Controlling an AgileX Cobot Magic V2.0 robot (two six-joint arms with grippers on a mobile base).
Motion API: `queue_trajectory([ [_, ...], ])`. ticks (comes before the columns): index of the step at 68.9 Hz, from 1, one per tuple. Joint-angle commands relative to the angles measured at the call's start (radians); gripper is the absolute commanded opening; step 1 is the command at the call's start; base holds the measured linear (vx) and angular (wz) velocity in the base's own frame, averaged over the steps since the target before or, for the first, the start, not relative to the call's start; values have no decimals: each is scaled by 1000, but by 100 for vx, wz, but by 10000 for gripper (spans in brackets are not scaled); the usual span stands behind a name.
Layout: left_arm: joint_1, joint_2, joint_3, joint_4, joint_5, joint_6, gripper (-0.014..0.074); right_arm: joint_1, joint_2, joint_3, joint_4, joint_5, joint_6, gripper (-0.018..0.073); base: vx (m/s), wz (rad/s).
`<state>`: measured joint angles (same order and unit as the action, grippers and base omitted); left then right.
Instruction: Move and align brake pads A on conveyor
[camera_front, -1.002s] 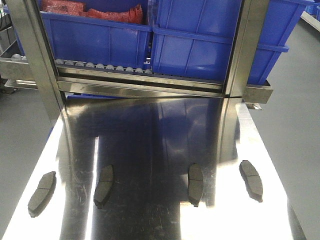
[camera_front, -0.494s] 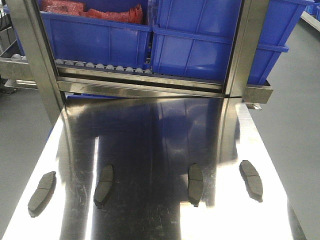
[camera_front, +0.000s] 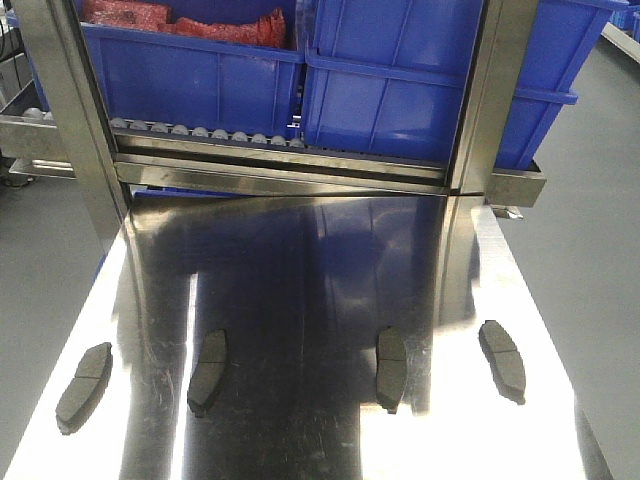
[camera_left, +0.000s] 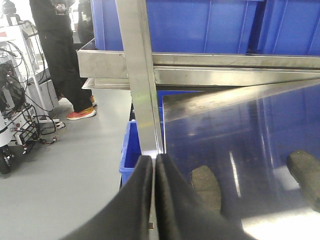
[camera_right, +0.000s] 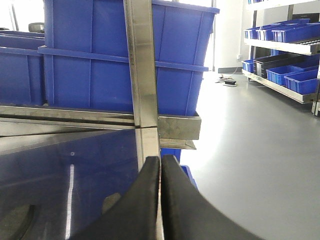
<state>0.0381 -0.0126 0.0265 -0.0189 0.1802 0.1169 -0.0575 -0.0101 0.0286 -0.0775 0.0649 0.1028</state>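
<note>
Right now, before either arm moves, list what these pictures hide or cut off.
- Conveyor: mostly hidden by the blue bins.
- Front view: the red contents of the blue bin are cut off by the top edge.
- Left wrist view: the shut left gripper covers part of one pad; another pad runs off the right edge.
- Right wrist view: the shut right gripper hides most of a pad; another is cut by the bottom edge.

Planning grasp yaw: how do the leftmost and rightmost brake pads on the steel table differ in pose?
The leftmost pad leans its far end right; the rightmost pad leans its far end left. The leftmost pad lies slightly nearer the camera than the rightmost pad. Both lie flat on the steel table, dark grey.
</note>
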Motion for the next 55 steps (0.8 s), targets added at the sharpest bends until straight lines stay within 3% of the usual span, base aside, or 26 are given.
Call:
queue_trajectory([
  [1,3,-13,17,-3,-72,-2,-6,-1,-12,12,-4,-72,-4,-11,0,0],
  [16,3,-13,17,-3,-75,-2,-6,-1,-12,12,-4,-72,-4,-11,0,0],
  [33,3,-13,-8,-11,-226,-4,-6,-1,-12,12,-4,-72,-4,-11,0,0],
  [45,3,8,-111,-12,-260,-4,-6,-1,-12,12,-4,-72,-4,-11,0,0],
  [55,3,147,-240,-41,-224,-5,-6,-1,-12,12,-4,-72,-4,-11,0,0],
])
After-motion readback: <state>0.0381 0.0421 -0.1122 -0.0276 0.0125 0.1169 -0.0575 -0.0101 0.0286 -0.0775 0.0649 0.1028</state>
